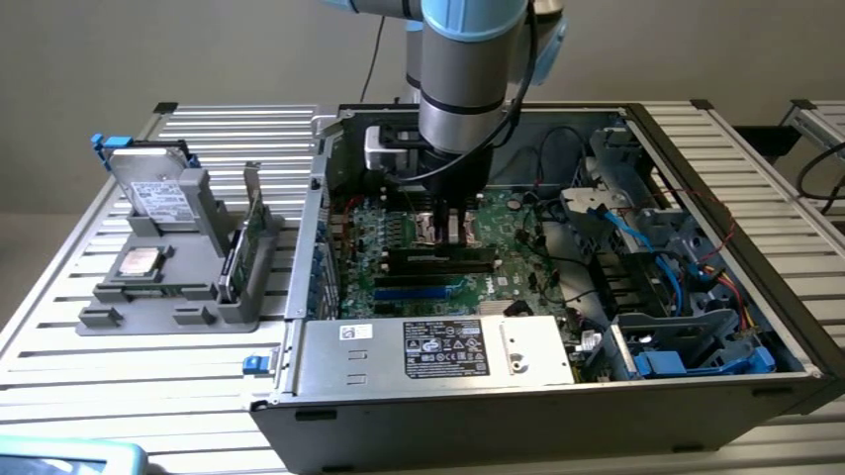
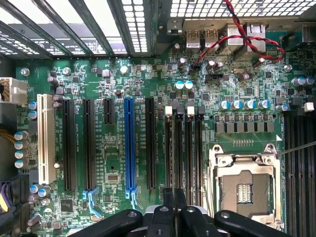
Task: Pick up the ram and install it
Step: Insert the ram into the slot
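Observation:
The ram (image 1: 234,259), a thin green stick, stands on edge at the memory slots inside the open computer case. My gripper (image 1: 445,230) hangs low inside the open case (image 1: 528,396), at the ram and just above the motherboard (image 1: 516,223). In the wrist view its two black fingers (image 2: 168,202) are pressed together at the gripper (image 2: 174,197), over the near end of a row of black memory slots (image 2: 183,148) with white clips. I see the ram's thin edge between the fingers.
A grey holder on the slatted table, at the exterior view's left, carries a silver hard drive (image 1: 156,193) and a CPU chip (image 1: 138,261). Inside the case are an open CPU socket (image 2: 244,185), a blue slot (image 2: 129,143), a power supply (image 1: 436,351), and blue and black cables (image 1: 647,237) at the exterior view's right.

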Motion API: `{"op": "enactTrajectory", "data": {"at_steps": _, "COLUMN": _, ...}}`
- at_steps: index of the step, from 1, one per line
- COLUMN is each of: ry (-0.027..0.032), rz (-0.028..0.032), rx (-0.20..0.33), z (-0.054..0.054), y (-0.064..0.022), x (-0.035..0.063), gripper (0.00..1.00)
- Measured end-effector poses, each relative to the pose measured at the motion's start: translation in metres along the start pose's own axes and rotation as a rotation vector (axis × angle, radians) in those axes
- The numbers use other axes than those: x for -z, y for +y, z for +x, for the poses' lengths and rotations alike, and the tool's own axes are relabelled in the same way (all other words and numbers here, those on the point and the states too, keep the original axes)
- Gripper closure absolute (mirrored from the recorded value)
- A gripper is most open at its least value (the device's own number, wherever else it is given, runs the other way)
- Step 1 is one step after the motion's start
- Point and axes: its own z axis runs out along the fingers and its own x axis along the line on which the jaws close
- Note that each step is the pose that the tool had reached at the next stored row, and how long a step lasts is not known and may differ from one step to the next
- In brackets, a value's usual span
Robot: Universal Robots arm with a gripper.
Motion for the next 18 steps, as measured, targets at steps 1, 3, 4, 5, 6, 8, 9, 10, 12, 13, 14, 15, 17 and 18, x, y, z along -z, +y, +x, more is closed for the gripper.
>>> {"op": "enactTrajectory", "data": {"at_steps": 1, "ry": 0.0, "rz": 0.0, "rx": 0.0, "z": 0.0, "y": 0.0, "x": -0.0001, "gripper": 0.88}}
{"op": "enactTrajectory", "data": {"at_steps": 3, "ry": -0.0001, "rz": 0.0, "rx": 0.0, "z": 0.0, "y": 0.0, "x": -0.0005, "gripper": 0.88}}
{"op": "enactTrajectory", "data": {"at_steps": 4, "ry": -0.0001, "rz": 0.0001, "rx": 0.0, "z": 0.0, "y": 0.0, "x": -0.0006, "gripper": 0.88}}
{"op": "enactTrajectory", "data": {"at_steps": 5, "ry": -0.0002, "rz": 0.0001, "rx": 0.0, "z": 0.0, "y": 0.0, "x": -0.0008, "gripper": 0.88}}
{"op": "enactTrajectory", "data": {"at_steps": 6, "ry": -0.0002, "rz": 0.0001, "rx": 0.001, "z": 0.0, "y": 0.0, "x": -0.001, "gripper": 0.88}}
{"op": "enactTrajectory", "data": {"at_steps": 8, "ry": -0.0001, "rz": 0.0, "rx": 0.001, "z": 0.0, "y": 0.0, "x": -0.0014, "gripper": 0.88}}
{"op": "enactTrajectory", "data": {"at_steps": 9, "ry": -0.0001, "rz": 0.0, "rx": 0.002, "z": 0.0, "y": 0.0, "x": -0.0016, "gripper": 0.88}}
{"op": "enactTrajectory", "data": {"at_steps": 10, "ry": 0.0, "rz": 0.0, "rx": 0.002, "z": 0.0, "y": 0.0, "x": -0.0018, "gripper": 0.88}}
{"op": "enactTrajectory", "data": {"at_steps": 12, "ry": 0.0, "rz": 0.0, "rx": 0.003, "z": 0.0, "y": 0.0, "x": -0.0021, "gripper": 0.88}}
{"op": "enactTrajectory", "data": {"at_steps": 13, "ry": 0.0, "rz": -0.0001, "rx": 0.003, "z": 0.0001, "y": 0.0, "x": -0.0024, "gripper": 0.88}}
{"op": "enactTrajectory", "data": {"at_steps": 14, "ry": -0.0002, "rz": 0.0, "rx": 0.004, "z": 0.0, "y": 0.0, "x": -0.0026, "gripper": 0.88}}
{"op": "enactTrajectory", "data": {"at_steps": 15, "ry": 0.0, "rz": -0.0001, "rx": 0.004, "z": 0.0001, "y": 0.0, "x": -0.0028, "gripper": 0.88}}
{"op": "enactTrajectory", "data": {"at_steps": 17, "ry": 0.0, "rz": 0.0002, "rx": 0.005, "z": 0.0, "y": 0.0, "x": -0.003, "gripper": 0.88}}
{"op": "enactTrajectory", "data": {"at_steps": 18, "ry": 0.0001, "rz": 0.0007, "rx": 0.007, "z": 0.0, "y": 0.0001, "x": -0.003, "gripper": 0.88}}
